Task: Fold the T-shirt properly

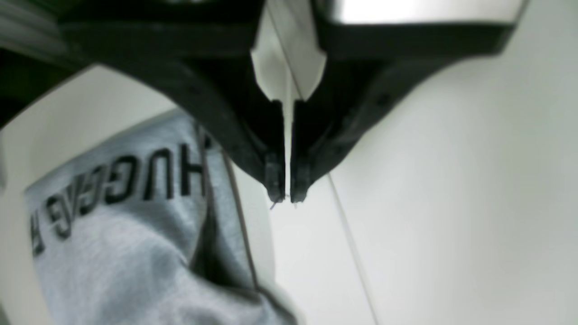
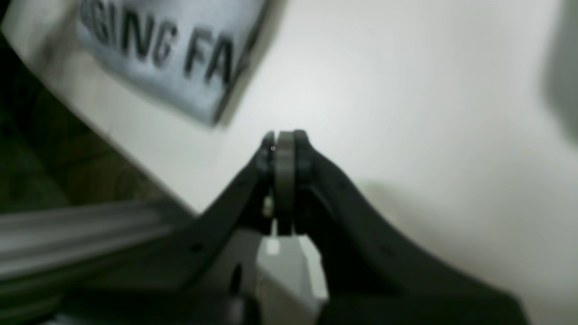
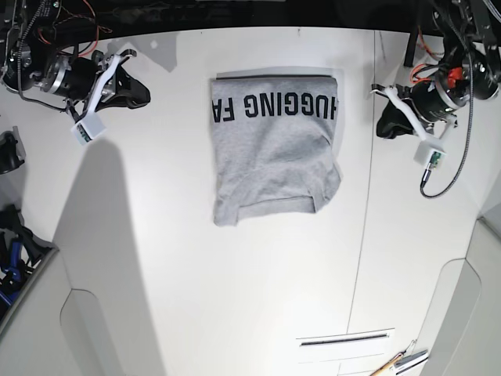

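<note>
The heather-grey T-shirt (image 3: 274, 157) lies folded into a rough rectangle at the top middle of the white table, with black block capitals showing along its far edge. My left gripper (image 3: 382, 125) hovers to the right of the T-shirt, apart from it. In the left wrist view the left gripper (image 1: 284, 196) is shut with nothing between its fingers, and the T-shirt (image 1: 117, 234) lies off to the left. My right gripper (image 3: 142, 92) sits left of the T-shirt, also clear of it. The right gripper (image 2: 284, 137) is shut and empty in the right wrist view, with the T-shirt (image 2: 167, 54) ahead and to the left.
A thin seam (image 3: 366, 204) runs down the table right of the T-shirt. A narrow slot (image 3: 344, 339) and some hand tools (image 3: 401, 362) lie near the front right corner. Cables and dark gear (image 3: 12, 149) crowd the left edge.
</note>
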